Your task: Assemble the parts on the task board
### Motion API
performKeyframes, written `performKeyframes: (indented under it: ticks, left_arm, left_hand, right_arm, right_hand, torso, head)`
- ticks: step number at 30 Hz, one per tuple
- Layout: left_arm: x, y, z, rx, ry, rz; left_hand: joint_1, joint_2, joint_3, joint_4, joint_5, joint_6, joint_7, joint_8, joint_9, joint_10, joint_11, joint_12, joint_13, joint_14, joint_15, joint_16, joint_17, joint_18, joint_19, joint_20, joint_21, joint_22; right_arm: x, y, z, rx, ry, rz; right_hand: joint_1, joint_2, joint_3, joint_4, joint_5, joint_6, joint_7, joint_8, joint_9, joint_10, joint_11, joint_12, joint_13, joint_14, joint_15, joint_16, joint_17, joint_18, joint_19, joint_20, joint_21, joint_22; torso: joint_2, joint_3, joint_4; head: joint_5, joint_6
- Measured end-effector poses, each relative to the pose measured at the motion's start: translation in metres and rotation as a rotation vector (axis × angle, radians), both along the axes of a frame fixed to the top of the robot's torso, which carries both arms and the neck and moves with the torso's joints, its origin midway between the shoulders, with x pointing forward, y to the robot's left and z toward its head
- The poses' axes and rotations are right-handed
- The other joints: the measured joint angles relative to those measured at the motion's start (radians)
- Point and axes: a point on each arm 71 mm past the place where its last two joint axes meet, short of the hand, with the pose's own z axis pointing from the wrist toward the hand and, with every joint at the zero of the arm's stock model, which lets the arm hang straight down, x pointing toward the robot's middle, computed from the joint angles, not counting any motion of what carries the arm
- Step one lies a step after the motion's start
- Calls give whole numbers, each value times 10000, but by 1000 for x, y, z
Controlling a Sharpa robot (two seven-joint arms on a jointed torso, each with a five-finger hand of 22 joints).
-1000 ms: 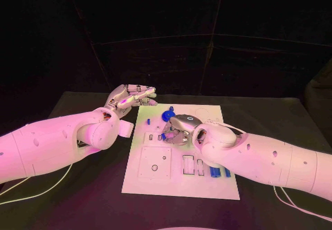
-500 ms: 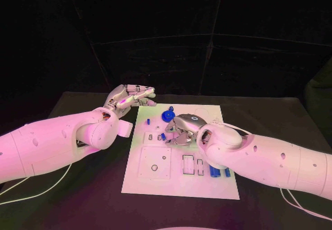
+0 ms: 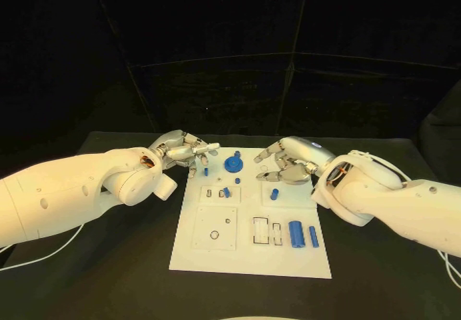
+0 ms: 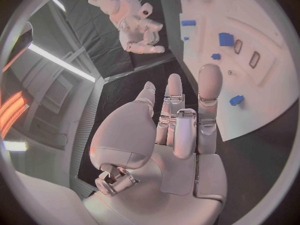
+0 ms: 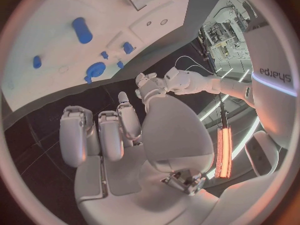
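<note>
The bench (image 3: 115,280) is a black, matte surface, and behind it the room falls away into dark panelled walls. The white task board (image 3: 252,257) lies lengthwise in the middle of the bench, with rectangular recesses cut into it. Small blue parts sit on it: a round disc-shaped part (image 3: 234,162) near the far end, a short peg (image 3: 274,194) to the right of centre, a small piece (image 3: 226,192) standing in a square recess, and two cylinders (image 3: 297,233) lying side by side near the right edge, beside two narrow slots (image 3: 261,229).

The left hand (image 3: 182,152) hovers over the far left corner of the board, its fingers loosely curled and apart, nothing between them; the left wrist view shows its fingers (image 4: 209,92) stretched toward the board edge with no part in them. The right hand (image 3: 286,163) hangs above the far right part of the board, fingers bent but separated, holding nothing; in the right wrist view its fingers (image 5: 76,135) curl over bare bench just off the board's rim (image 5: 75,95).

A white cable (image 3: 48,250) trails across the bench under the left arm.
</note>
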Motion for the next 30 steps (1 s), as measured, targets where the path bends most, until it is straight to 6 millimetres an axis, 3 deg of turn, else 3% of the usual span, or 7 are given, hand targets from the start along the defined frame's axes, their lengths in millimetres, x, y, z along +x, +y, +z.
performKeyframes:
  ticks: [2, 5, 8, 13, 15, 19, 30]
  left_arm:
    - [0, -3, -2, 1028, 449, -415]
    - [-1, -9, -4, 2324, 973, -899]
    - [2, -15, -5, 3596, 1437, -1214]
    - [10, -27, -12, 5221, 2008, -1343]
    - [13, -33, -15, 5734, 2188, -1368]
    - [15, -42, -18, 6279, 2367, -1427]
    - [19, -56, -24, 7146, 2723, -1539]
  left_hand:
    - [-119, 55, -326, 226, 9, -118, -39, 301, 240, -152, -123, 1166, 1091, 16, -16, 601, 20, -261, 82, -35, 1221, 1480]
    - [-369, 228, -786, 686, 78, -317, -131, 927, 719, -82, -298, 3699, 3566, -55, -88, 1202, 19, -548, 540, -83, 3119, 3857]
    - [-560, 419, -1185, 1174, 41, -530, -241, 1563, 1218, -82, -298, 5231, 5096, -55, -89, 1231, 19, -547, 621, -126, 3986, 4976]
    - [-566, 426, -1518, 1506, 41, -1006, -153, 1902, 1547, -712, -273, 4940, 4778, -38, -106, 1231, 19, -547, 374, -74, 3681, 4495]
    - [-566, 426, -1608, 1596, 41, -1050, -184, 2021, 1647, -728, -258, 5000, 4866, -38, -106, 1231, 18, -548, 374, -74, 3805, 4697]
    - [-566, 426, -1733, 1720, 41, -1102, -235, 2285, 1828, -647, -294, 5348, 5194, -38, -106, 1231, 18, -591, 556, -75, 4178, 5246]
    - [-565, 427, -2082, 2046, 41, -1226, -360, 3276, 2518, -186, -475, 6299, 6163, -32, -185, 1231, 17, -852, 761, -170, 5004, 6502]
  right_arm:
    - [4, -13, 7, 267, 151, -241]
    - [11, -30, 15, 691, 399, -624]
    - [15, -40, 17, 992, 637, -855]
    - [21, -49, 18, 1244, 907, -1123]
    - [22, -51, 19, 1247, 1006, -1206]
    - [25, -54, 19, 1171, 1117, -1348]
    - [29, -62, 17, 918, 1357, -1756]
  right_hand:
    - [0, 0, 0, 0, 40, 0, 0, 41, 0, 0, 0, 0, 0, 0, 0, 0, 0, -1, 0, 0, 0, 0]
    - [67, 67, 0, 0, 96, 0, 0, 41, -1, 0, 0, 0, 0, 0, 0, 0, 0, -1, 0, 0, 0, 0]
    - [67, 67, 0, 0, 149, 0, 0, 41, -1, 1, 0, 0, 0, 0, 0, 0, 0, -1, 0, 0, 0, 0]
    - [67, 67, -102, 103, 353, 0, 0, 41, -2, -98, 17, -131, 0, 0, 0, -159, 0, 1, -49, -3, -146, -3]
    - [2, 38, -252, 218, 550, 0, 0, 41, -2, -326, 1, -430, -76, 0, 0, -362, -1, 166, -245, -22, -356, -283]
    - [-95, 13, -364, 282, 703, 0, 0, 91, -2, -357, 0, -532, -173, 0, 0, -435, 7, 162, -273, -20, -423, -431]
    - [-94, 13, -507, 369, 879, -1, 0, 158, -3, -356, 0, -532, -195, 0, 0, -475, 6, 161, -273, -21, -423, -451]
  torso:
    - [-49, 8, 0]
    - [-132, 25, 0]
    - [-216, 43, 0]
    - [-339, 94, -6]
    - [-366, 109, -6]
    - [-406, 137, -12]
    - [-425, 151, -4]
  head:
    - [3, -32]
    - [28, -89]
    - [37, -135]
    - [101, -203]
    - [127, -221]
    - [154, -264]
    - [95, -298]
